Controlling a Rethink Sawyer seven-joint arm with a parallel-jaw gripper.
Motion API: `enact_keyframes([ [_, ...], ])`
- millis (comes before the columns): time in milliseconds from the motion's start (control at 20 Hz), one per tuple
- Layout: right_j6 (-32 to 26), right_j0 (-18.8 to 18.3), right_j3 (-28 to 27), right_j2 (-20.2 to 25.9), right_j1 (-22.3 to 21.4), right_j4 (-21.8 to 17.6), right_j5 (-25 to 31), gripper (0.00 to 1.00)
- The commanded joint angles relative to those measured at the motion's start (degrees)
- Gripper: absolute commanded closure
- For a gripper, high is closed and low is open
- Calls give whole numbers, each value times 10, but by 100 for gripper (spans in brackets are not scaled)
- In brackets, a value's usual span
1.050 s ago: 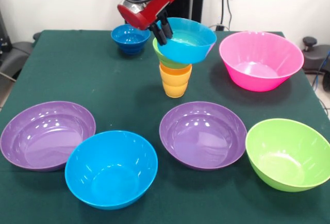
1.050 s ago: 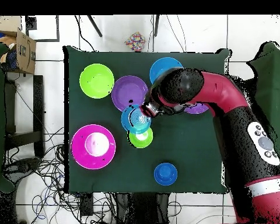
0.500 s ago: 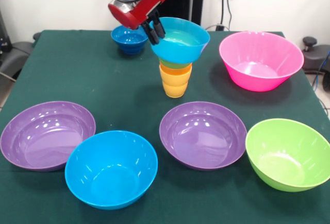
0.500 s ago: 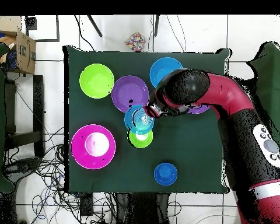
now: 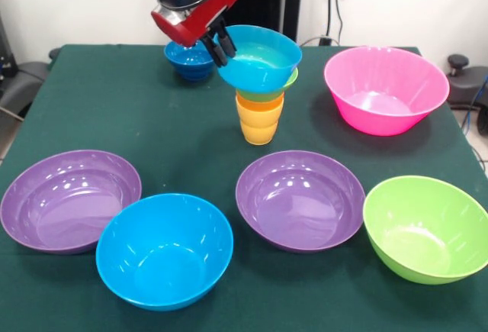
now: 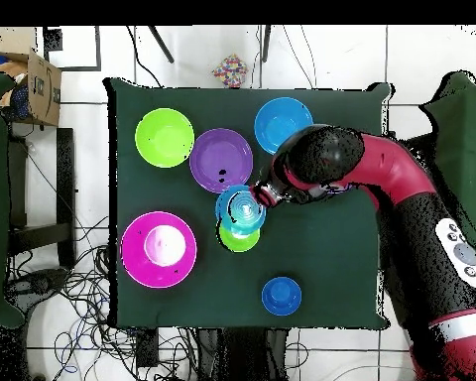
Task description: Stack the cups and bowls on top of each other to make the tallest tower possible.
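Note:
The tower stands mid-table: a yellow-orange cup (image 5: pixel 258 129) with an orange cup (image 5: pixel 259 104) nested in it and a small green bowl (image 5: pixel 280 88) on top. My gripper (image 5: pixel 217 45) is shut on the left rim of the light blue bowl (image 5: pixel 261 59), which sits slightly tilted over the green bowl and offset to its left. Whether the two bowls touch is unclear. From overhead, the light blue bowl (image 6: pixel 241 208) overlaps the small green bowl (image 6: pixel 239 238), with the gripper (image 6: pixel 265 193) at its rim. A small dark blue bowl (image 5: pixel 187 60) sits behind the gripper.
Large bowls ring the tower: pink (image 5: pixel 385 88) at the right, purple (image 5: pixel 299 198) and green (image 5: pixel 427 227) at the front right, purple (image 5: pixel 69 198) and blue (image 5: pixel 164 249) at the front left. The arm (image 6: pixel 381 179) covers part of the table overhead.
The gripper has carried the light blue bowl leftward in the front view. The small green bowl's rim now shows on the right instead of the left.

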Motion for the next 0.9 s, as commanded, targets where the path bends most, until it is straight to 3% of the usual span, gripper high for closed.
enact_keyframes([
  [50,24,-2,47,-27,12,-19,-21,100],
  [900,42,-8,78,-24,8,-13,-43,100],
])
